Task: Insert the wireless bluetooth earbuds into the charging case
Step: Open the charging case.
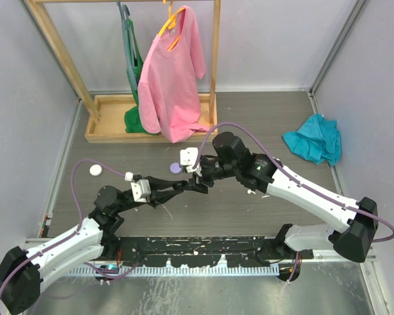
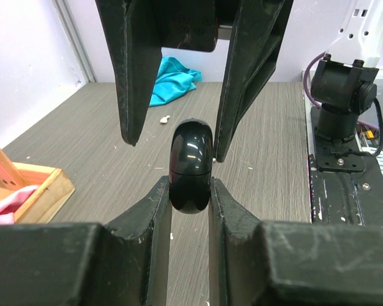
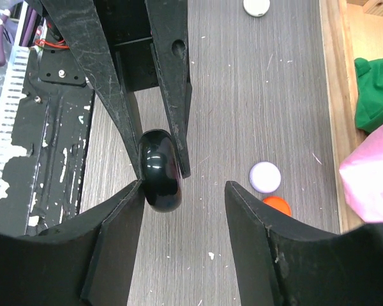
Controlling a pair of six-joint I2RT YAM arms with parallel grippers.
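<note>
Mid-table, both arms met tip to tip. The left gripper (image 2: 190, 191) was clamped on a glossy black charging case (image 3: 159, 169), gripping it edge-on by its flat faces and holding it up off the table (image 1: 210, 220). A seam ran round the case and the lid looked shut.

The right gripper (image 3: 184, 186) faced the case with its jaws spread wide to either side. One finger (image 3: 124, 217) sat just beside the case; contact could not be told. The other finger stood well apart.

A tiny white piece (image 2: 165, 119) lay on the table beyond the case, toward a teal cloth (image 1: 313, 138). It was too small to make out its shape.

A lilac disc (image 3: 265, 176) lay near the case on the table, with an orange disc (image 3: 277, 204) touching it. A white disc (image 3: 256, 6) lay well apart from the case.
</note>
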